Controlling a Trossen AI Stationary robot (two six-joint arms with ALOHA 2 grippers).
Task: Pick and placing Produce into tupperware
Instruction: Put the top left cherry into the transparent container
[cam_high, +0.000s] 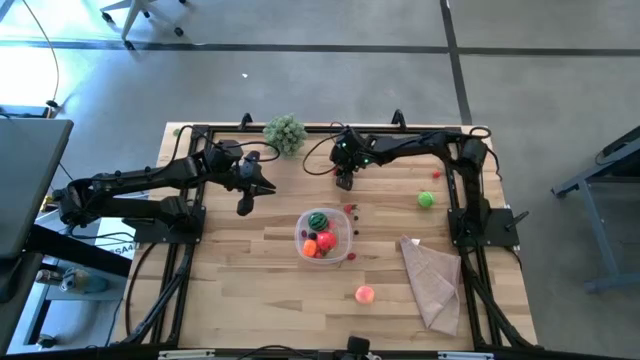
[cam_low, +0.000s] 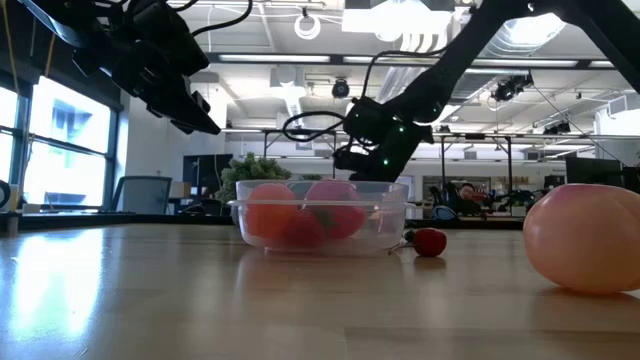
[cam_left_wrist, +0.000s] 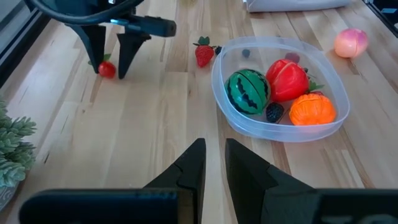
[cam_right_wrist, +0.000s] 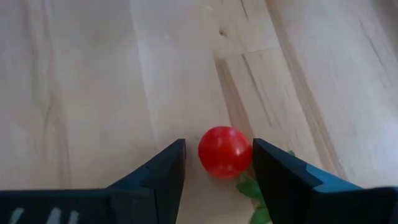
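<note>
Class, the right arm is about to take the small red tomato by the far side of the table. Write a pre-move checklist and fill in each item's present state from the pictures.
1. Right gripper fingers open and straddling the small red tomato: ok.
2. Tomato resting on the table, not yet lifted: ok.
3. Gaps between the tomato and each finger even: not ok, it sits nearer one finger.
4. Tupperware upright with room left beside the watermelon piece, red piece and orange piece: ok.
5. Left gripper shut, empty, off to the tupperware's side: ok.
6. Height of the fingertips above the wood: very low.
</note>
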